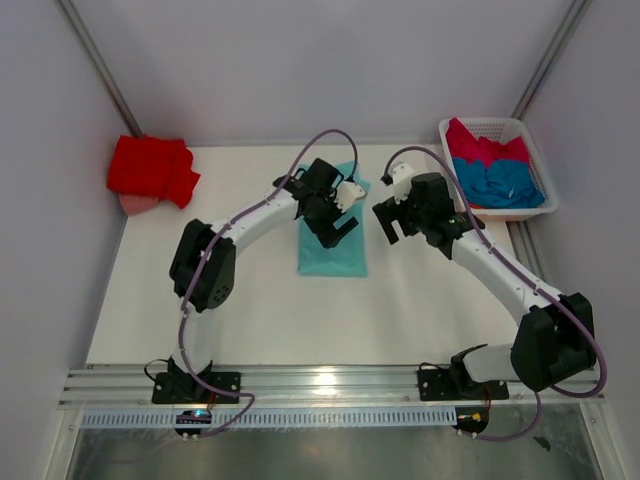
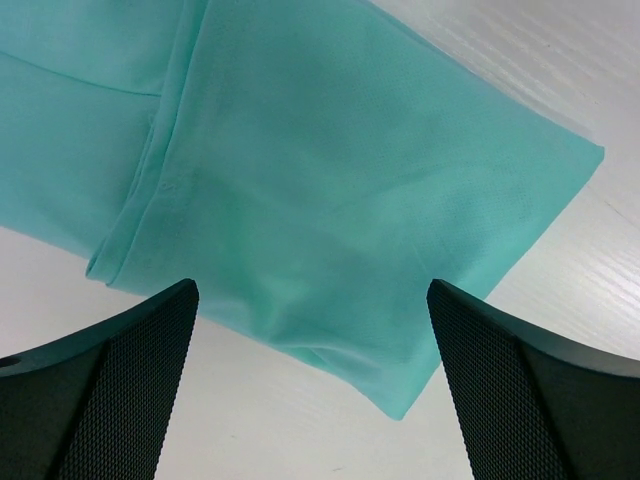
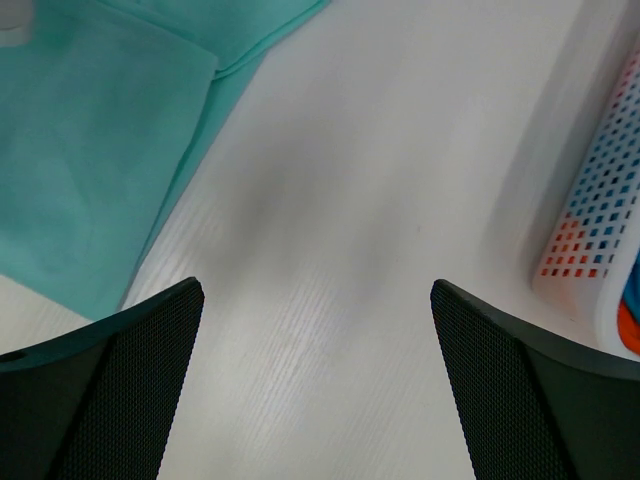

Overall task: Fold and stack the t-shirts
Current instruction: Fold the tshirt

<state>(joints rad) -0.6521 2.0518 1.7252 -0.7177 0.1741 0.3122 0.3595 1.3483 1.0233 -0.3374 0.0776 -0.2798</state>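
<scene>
White basket [image 3: 600, 230] right of right gripper [image 3: 318, 300], table [image 3: 380, 200] between; both jaws apart. Mint-teal t-shirt [image 2: 330, 190] beneath left gripper [image 2: 312, 300]: folded flat, layered edges

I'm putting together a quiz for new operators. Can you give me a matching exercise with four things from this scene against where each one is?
Things:
1. mint-teal t-shirt
2. bright red t-shirt
3. blue t-shirt
4. right gripper

Places:
A. inside the white basket
B. open, over bare table, left of the basket
C. at the table's far left corner
D. folded mid-table, beneath the left gripper

Pairs: 1-D; 2-C; 3-A; 4-B
</scene>
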